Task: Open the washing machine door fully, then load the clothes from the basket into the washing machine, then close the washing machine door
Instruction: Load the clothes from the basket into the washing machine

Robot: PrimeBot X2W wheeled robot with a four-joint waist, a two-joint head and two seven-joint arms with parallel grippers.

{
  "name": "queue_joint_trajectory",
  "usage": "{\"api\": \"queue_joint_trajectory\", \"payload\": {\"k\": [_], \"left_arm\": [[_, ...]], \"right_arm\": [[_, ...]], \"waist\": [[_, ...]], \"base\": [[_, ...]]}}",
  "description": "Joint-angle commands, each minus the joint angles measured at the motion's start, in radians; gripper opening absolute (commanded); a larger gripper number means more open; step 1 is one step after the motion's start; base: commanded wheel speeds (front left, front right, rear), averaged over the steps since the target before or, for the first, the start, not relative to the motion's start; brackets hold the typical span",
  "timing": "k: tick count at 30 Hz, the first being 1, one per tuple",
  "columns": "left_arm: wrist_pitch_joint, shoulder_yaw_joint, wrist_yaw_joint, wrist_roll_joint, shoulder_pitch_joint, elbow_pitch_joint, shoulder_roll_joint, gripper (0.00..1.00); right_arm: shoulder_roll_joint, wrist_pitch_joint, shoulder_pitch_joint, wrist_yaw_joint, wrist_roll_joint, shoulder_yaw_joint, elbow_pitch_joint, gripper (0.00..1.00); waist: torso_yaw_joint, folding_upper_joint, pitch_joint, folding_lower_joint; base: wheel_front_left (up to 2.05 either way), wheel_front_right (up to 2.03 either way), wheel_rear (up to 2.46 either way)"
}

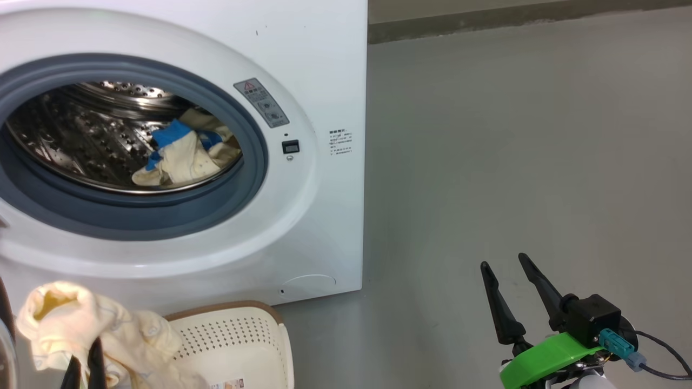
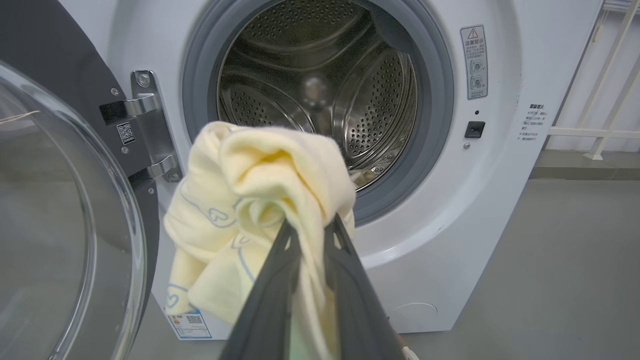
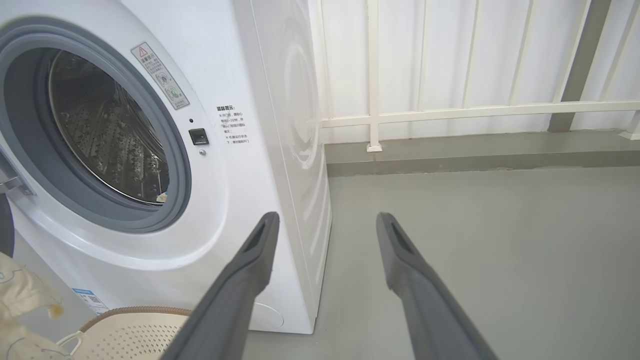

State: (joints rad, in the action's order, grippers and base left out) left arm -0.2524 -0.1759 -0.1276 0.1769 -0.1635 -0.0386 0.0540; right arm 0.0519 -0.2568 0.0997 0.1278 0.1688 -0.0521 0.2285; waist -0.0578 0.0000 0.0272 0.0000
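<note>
Two cream-yellow garments are seen. One garment (image 1: 186, 154) lies inside the drum (image 1: 81, 135) of the washing machine (image 1: 324, 81), whose door (image 2: 75, 225) is swung wide open. The second garment (image 2: 260, 190) is pinched between the nearly closed fingers of the left gripper (image 2: 312, 225), near the basket (image 1: 238, 335). The right gripper (image 1: 504, 261) is held spread wide and empty over the floor (image 1: 513, 135).

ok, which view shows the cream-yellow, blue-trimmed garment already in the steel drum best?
Head view: the blue-trimmed garment lies in plain sight on the steel drum's floor. Left wrist view gives a scrap past the second cream-yellow garment pinched in the left gripper. Right wrist view catches a sliver at the drum's lip.
</note>
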Motion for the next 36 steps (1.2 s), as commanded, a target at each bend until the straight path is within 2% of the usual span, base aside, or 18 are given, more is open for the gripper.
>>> {"api": "queue_joint_trajectory", "payload": {"k": [1, 18, 28, 36], "left_arm": [[-0.009, -0.033, -0.003, -0.009, 0.013, 0.035, 0.008, 0.0], [-0.009, 0.007, -0.003, -0.013, 0.022, 0.038, -0.002, 0.0], [-0.009, 0.024, -0.003, -0.006, 0.202, 0.015, 0.0, 0.0], [-0.009, 0.038, -0.003, 0.019, 0.394, -0.057, 0.057, 0.0]], "right_arm": [[-0.002, -0.005, 0.01, 0.003, -0.009, -0.024, -0.024, 1.0], [-0.002, -0.005, 0.015, 0.003, -0.008, -0.041, -0.02, 1.0], [-0.002, -0.005, 0.043, 0.003, -0.001, -0.048, -0.03, 1.0], [-0.002, -0.005, 0.075, 0.003, 0.006, -0.059, -0.048, 1.0]], "waist": [[0.002, 0.0, -0.01, 0.0], [0.002, 0.0, 0.001, 0.0], [-0.016, 0.0, 0.084, 0.0], [-0.031, 0.0, 0.172, 0.0]], "base": [[0.0, 0.0, 0.0], [0.0, 0.0, 0.0], [0.0, 0.0, 0.0], [0.0, 0.0, 0.0]]}}
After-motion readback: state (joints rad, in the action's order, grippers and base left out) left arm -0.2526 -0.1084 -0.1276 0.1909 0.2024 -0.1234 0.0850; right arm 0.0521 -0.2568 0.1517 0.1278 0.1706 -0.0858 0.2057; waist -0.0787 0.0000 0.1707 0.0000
